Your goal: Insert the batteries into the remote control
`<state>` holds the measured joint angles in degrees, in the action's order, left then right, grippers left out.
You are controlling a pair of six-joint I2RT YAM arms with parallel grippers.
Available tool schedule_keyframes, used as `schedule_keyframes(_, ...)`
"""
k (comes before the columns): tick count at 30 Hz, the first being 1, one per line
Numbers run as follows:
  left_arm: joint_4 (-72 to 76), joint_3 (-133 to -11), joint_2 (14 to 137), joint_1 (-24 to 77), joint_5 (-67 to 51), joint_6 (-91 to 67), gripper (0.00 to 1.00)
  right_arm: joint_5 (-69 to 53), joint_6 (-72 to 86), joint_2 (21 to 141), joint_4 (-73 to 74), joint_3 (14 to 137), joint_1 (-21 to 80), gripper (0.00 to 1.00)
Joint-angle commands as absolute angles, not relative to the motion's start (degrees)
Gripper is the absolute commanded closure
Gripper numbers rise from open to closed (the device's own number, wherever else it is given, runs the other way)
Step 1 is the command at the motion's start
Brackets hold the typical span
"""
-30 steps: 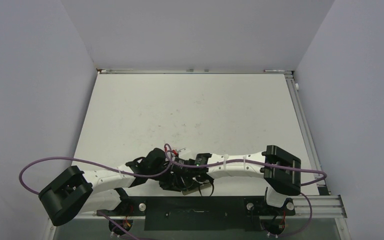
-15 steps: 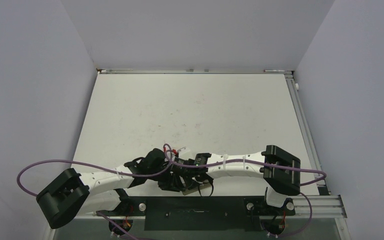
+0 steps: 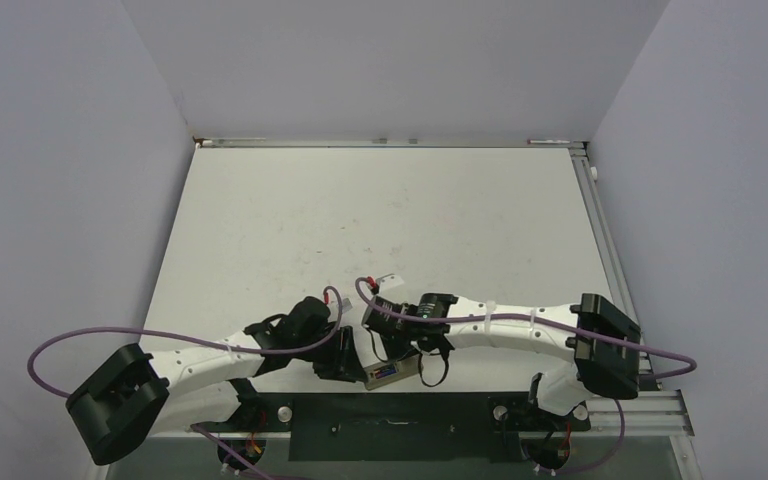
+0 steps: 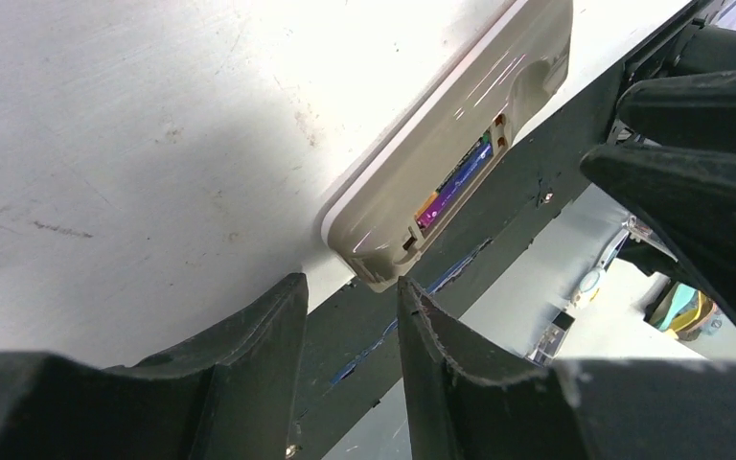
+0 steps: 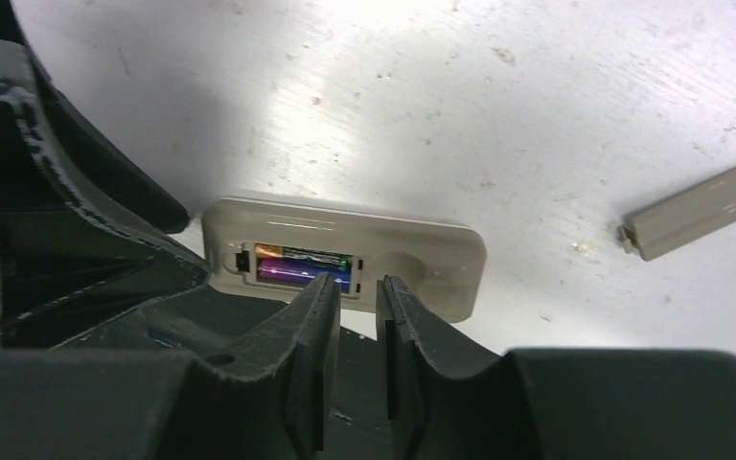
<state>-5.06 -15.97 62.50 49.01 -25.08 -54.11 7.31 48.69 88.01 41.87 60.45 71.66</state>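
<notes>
The remote control (image 5: 345, 264) lies back up at the table's near edge, also seen in the top view (image 3: 384, 373). Its battery recess is uncovered. Both batteries lie side by side in it: a purple one (image 5: 292, 275) and a gold-ended one (image 5: 287, 255); they also show in the left wrist view (image 4: 455, 180). My right gripper (image 5: 356, 283) hovers just over the recess, jaws a narrow gap apart with nothing between them. My left gripper (image 4: 348, 286) is open, its tips at the remote's (image 4: 441, 134) end, the corner just ahead of the gap.
A beige battery cover (image 5: 695, 223) lies loose on the table, farther in from the remote, hidden under the right arm in the top view (image 3: 388, 278). The black base rail (image 3: 390, 425) runs right below the table edge. Purple cables loop off both arms.
My right gripper has lifted off the remote, drawn back to the right and parted its jaws slightly. The remote now shows in the top view. The left arm shifted slightly left.
</notes>
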Motion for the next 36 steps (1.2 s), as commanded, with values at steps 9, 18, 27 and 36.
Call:
schedule_keyframes(9,-9.4,-22.95,60.34,47.57,-22.41,-51.81,0.52,6.76,48.52,80.93,40.94,54.59,70.62,0.9)
schedule_keyframes(18,-9.55,-26.1,63.72,46.45,-21.75,-49.87,0.5,4.17,52.09,75.35,37.6,47.18,70.98,0.91)
schedule_keyframes(27,-7.72,-28.38,69.21,46.41,-21.49,-48.37,0.61,2.02,53.41,75.33,33.86,42.53,71.87,0.91)
schedule_keyframes(36,-6.66,-29.78,72.5,46.41,-22.11,-47.84,0.79,1.1,53.71,77.48,30.72,40.53,72.19,0.91)
